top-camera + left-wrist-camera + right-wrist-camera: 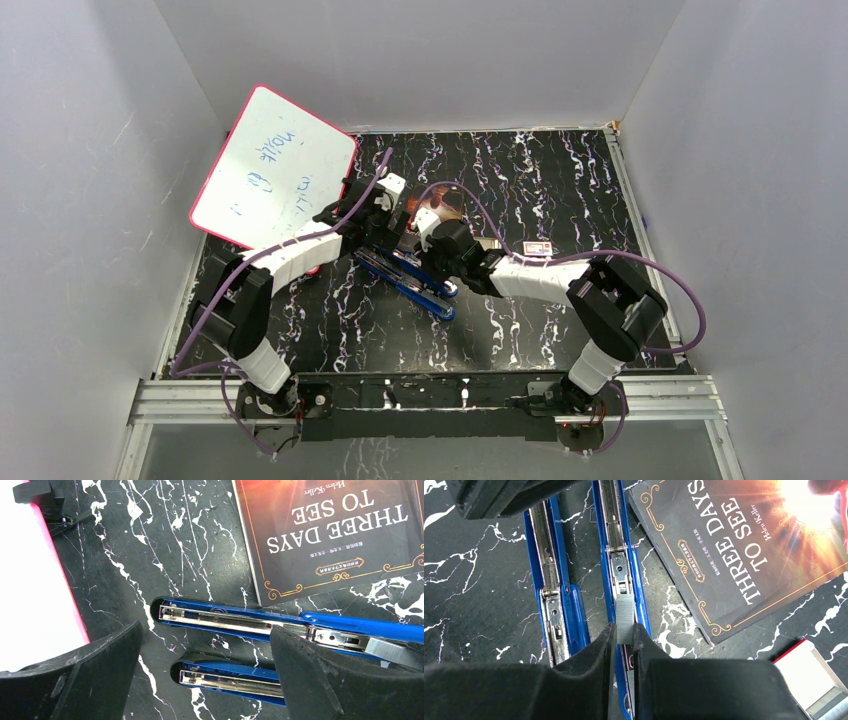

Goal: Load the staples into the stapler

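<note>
Two blue staplers lie open mid-table as two parallel blue rails with silvery channels. My right gripper (pixel 624 635) is shut on a short grey ribbed strip of staples (pixel 625 616). It holds the strip just over the right-hand rail (pixel 616 540), in line with its channel. The strip also shows at the right edge of the left wrist view (pixel 395 650). My left gripper (pixel 205 680) is open. Its fingers (pixel 75 680) hover by the end of the near rail (pixel 225 677), with the long rail (pixel 225 620) just beyond.
A dark book titled "Three Days to See" (pixel 744 545) lies right beside the staplers. A small red-and-white box (pixel 806 672) sits to the right. A pink-rimmed whiteboard (pixel 270 165) leans at the back left. Grey walls enclose the table.
</note>
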Motion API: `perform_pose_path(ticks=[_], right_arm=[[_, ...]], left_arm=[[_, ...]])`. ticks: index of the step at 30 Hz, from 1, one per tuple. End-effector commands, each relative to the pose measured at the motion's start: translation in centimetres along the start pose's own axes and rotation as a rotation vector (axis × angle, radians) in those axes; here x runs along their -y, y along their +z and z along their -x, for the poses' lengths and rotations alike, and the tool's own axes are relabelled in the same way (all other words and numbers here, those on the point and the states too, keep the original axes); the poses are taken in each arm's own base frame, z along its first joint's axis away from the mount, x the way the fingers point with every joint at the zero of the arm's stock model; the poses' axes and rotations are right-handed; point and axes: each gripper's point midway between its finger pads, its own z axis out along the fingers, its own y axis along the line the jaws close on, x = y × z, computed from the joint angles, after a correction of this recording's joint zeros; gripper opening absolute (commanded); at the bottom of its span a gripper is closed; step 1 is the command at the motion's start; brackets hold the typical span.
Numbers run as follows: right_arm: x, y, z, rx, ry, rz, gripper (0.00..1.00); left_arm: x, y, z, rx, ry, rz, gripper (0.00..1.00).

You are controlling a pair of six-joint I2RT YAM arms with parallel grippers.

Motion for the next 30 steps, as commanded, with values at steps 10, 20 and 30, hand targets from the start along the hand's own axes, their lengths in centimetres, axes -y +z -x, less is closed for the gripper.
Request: perform_pose_path(ticks=[10,20,30], right_arm=[[0.3,-0.8,0.4,0.025,0.013,-0.023,0.00],[0.1,-0.6,0.0,0.005,0.009,-0.014,0.00],[-0.9,-0.8,-0.1,-0.020,-0.013,0.045,0.00]], left_arm=[[0.1,0.0,0.1,0.005,0.009,-0.002,0.98],[0.1,0.0,0.1,0.004,0.009,-0.003,0.98],[0.1,0.0,0.2,0.006,0.011,-0.005,0.98]])
